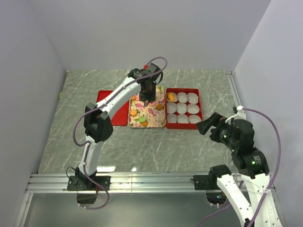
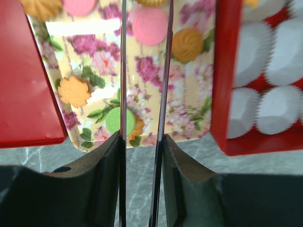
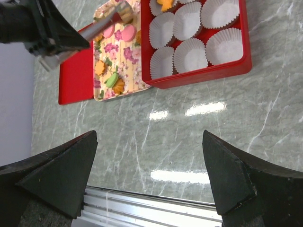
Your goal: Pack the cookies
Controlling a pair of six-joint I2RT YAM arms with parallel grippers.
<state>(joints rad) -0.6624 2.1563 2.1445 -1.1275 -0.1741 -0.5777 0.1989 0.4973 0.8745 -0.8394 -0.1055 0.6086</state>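
Several cookies lie on the floral tray (image 1: 147, 124): two pink ones (image 2: 149, 26), orange ones (image 2: 187, 45), a leaf-shaped orange one (image 2: 73, 91) and a green one (image 2: 117, 120). One orange cookie (image 1: 170, 96) sits in the far left paper cup of the red box (image 1: 183, 90). My left gripper (image 2: 142, 156) hangs over the tray's far part (image 1: 149, 90), shut on thin metal tongs (image 2: 124, 71). A pink cookie lies between the blades. In the right wrist view the tong tips (image 3: 122, 10) reach an orange cookie; I cannot tell whether they grip it. My right gripper (image 3: 147, 142) is open and empty.
The red lid (image 1: 112, 108) lies flat left of the tray. Several white paper cups (image 3: 189, 54) in the box are empty. The right gripper (image 1: 206, 126) hovers over bare marble near the box's front right corner. A metal rail (image 1: 151, 182) runs along the near edge.
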